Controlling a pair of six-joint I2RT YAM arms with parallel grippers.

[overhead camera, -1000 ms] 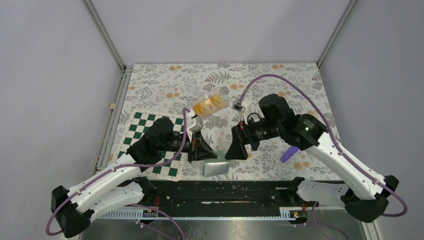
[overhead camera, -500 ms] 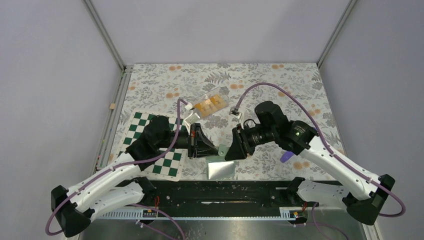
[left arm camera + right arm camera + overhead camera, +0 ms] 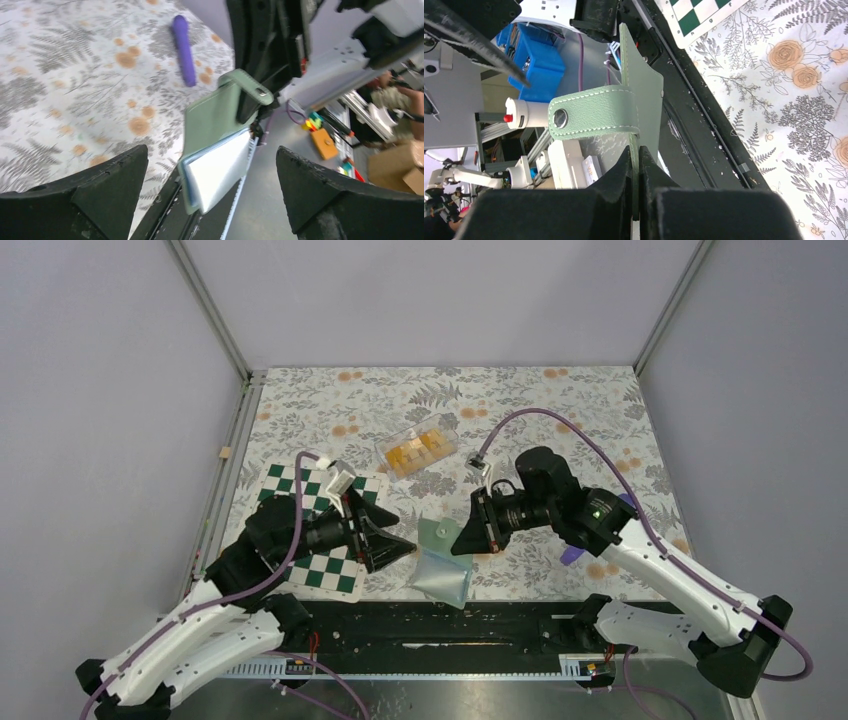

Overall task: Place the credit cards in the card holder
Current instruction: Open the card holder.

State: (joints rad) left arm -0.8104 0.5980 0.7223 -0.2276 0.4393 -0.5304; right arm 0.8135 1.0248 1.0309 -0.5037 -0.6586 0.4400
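Observation:
The card holder (image 3: 443,575) is pale green with white sleeves and hangs over the table's near edge. My right gripper (image 3: 458,540) is shut on its green cover (image 3: 644,95), which is pinched edge-on between the fingers below the snap strap (image 3: 594,115). My left gripper (image 3: 400,538) stands open just left of the holder and touches nothing. In the left wrist view the holder (image 3: 212,117) lies ahead between the wide-apart fingers of the left gripper (image 3: 210,200), its sleeves (image 3: 220,170) fanned open. The orange-yellow credit cards (image 3: 418,450) lie in a clear box farther back.
A green-and-white chequered board (image 3: 320,530) lies under the left arm. A purple stick (image 3: 572,554) lies under the right arm, also seen as the purple stick (image 3: 184,50) from the left wrist. The black base rail (image 3: 450,625) runs along the near edge.
My left gripper let go of the card holder, opened wide and drew back to the left. My right gripper closed on the holder's cover, and the holder now hangs open.

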